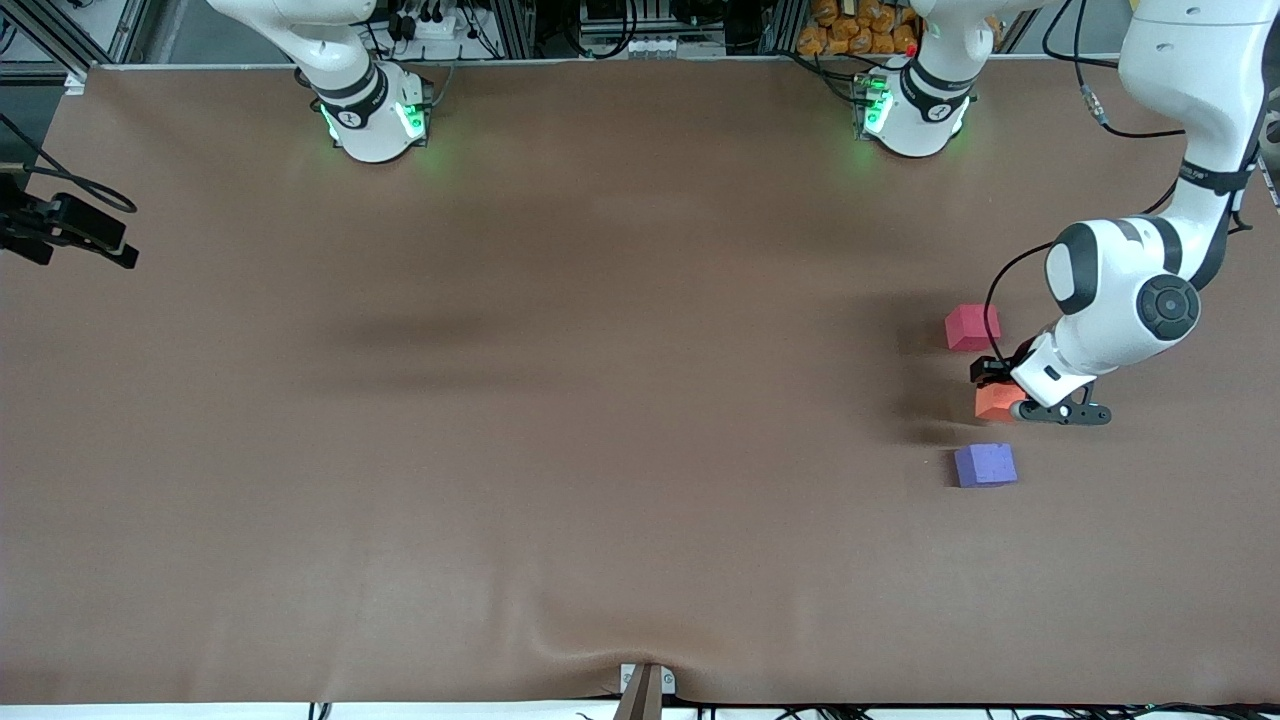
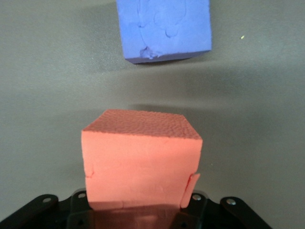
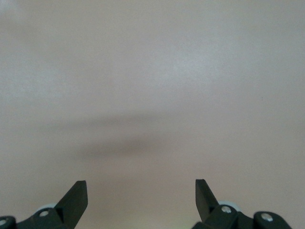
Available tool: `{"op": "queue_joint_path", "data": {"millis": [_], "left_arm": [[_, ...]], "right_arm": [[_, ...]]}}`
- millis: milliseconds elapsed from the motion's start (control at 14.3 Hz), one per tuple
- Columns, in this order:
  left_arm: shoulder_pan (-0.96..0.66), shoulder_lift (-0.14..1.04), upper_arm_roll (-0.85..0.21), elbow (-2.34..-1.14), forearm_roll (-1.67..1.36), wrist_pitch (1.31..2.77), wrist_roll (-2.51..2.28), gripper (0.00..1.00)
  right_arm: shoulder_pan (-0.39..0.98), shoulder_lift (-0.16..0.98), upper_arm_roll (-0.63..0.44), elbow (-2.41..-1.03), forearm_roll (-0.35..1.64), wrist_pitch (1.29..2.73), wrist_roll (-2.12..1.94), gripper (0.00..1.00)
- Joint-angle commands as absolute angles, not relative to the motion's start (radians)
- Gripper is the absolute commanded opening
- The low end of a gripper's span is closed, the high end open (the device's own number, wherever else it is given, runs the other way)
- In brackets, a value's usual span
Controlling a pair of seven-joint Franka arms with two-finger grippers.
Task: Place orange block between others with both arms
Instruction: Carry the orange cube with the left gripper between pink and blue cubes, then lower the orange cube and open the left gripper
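A: Since the left gripper [image 1: 1003,392] is clamped on the orange block [image 1: 995,401], where does the gap lie?

B: Directly under it: red cube [image 1: 972,327] farther from the camera, purple cube [image 1: 985,465] nearer. Probably clear of the table, though that's hard to tell.

A: The right gripper [image 3: 141,196]?

B: Waiting wide open, holding nothing. The block's matte, dimpled foam.

The left arm [image 1: 1150,290] reaches down from its base, elbow bent, wrist tilted low over the counter [image 1: 500,450], its claw [image 1: 1003,397] clamped on the orange block [image 1: 996,401]. The right claw [image 3: 141,198] hangs with its fingers spread wide apart.
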State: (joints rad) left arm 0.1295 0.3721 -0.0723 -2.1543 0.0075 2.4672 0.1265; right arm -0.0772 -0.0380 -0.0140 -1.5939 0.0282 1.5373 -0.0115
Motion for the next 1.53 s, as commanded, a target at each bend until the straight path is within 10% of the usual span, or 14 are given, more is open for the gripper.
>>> {"op": "queue_joint_path", "data": {"millis": [0, 1186, 1326, 1465], "left_arm": [[0.141, 0.403, -0.084, -2.154, -0.035, 2.502, 0.114, 0.0], [0.126, 0.459, -0.084, -2.148, -0.097, 2.53, 0.046, 0.0], [0.12, 0.46, -0.083, -2.141, -0.083, 2.53, 0.054, 0.19], [0.12, 0.459, -0.084, -2.14, -0.083, 2.53, 0.049, 0.77]], "right_arm": [[-0.083, -0.037, -0.011, -1.577, 0.014, 1.526, 0.0, 1.0], [-0.113, -0.035, -0.012, -1.543, 0.015, 1.528, 0.0, 1.0], [-0.115, -0.034, -0.012, -1.543, 0.017, 1.529, 0.0, 1.0], [-0.114, -0.034, -0.011, -1.543, 0.017, 1.531, 0.0, 1.0]]}}
